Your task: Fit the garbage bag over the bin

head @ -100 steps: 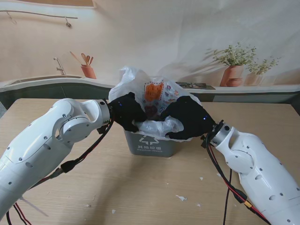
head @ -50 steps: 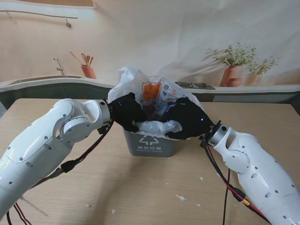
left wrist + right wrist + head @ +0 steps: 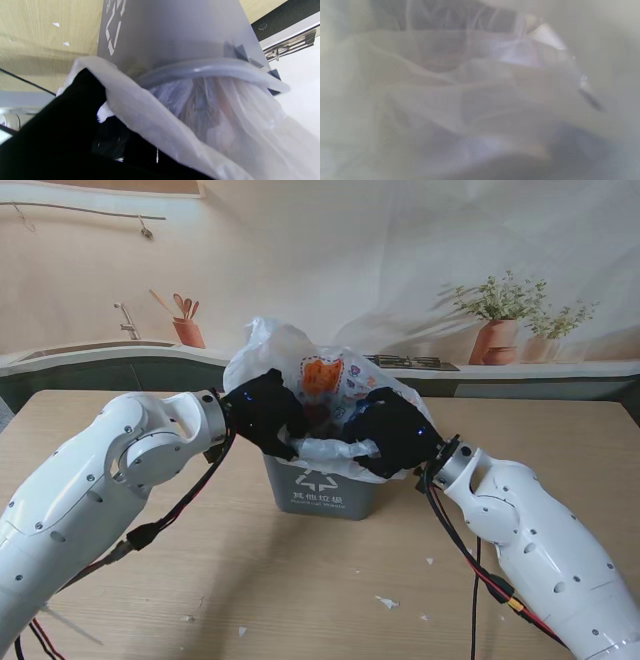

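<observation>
Bag sits bunched in the mouth of the bin, billowing up out of it, and both of my hands are on it. My left hand is at the bin's left rim with its fingers closed on a fold of film; the left wrist view shows the bag draped over my dark fingers just outside the bin's rim, with the bin's grey wall beyond. My right hand is at the bin's right rim, gripping the film there too, as far as I can judge. Its wrist camera is smothered in plastic, so I can't confirm the finger closure from that side.

I judge the step in hand to be stretching the bag's mouth open and drawing its edge outward. The near rim has film gathered on it but not folded down, and the far side stands tall above the bin. Next I need to pull both hands apart and downward past the rim so the edge cuffs over the outside. The film is thin, so a hard tug could tear it or tip the bin.
</observation>
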